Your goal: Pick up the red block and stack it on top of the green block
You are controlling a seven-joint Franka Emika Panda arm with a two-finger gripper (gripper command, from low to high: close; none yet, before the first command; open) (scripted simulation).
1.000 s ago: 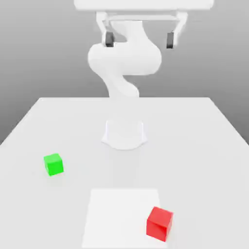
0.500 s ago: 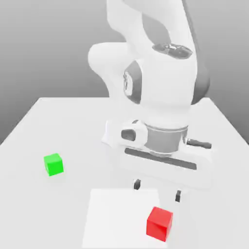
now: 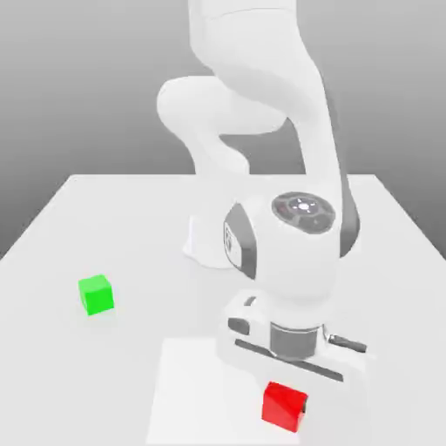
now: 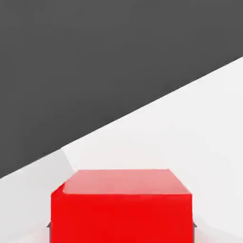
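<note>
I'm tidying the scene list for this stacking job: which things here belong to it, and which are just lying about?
Belongs to the job:
- red block, right under the gripper, jaws shut on it
- green block, off toward the exterior view's left

Just there:
- white table
- pale square patch under the red block

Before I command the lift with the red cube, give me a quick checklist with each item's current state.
1. Gripper down at the small bright red cube: ok.
2. Jaws shut on the red cube: ok.
3. Red cube centred between the jaws in the hand view: ok.
4. Small bright green cube on the white table, top face bare: ok.
5. Red cube off the table: not ok, not lifted yet.
6. Grip firm enough to carry: cannot tell.
</note>
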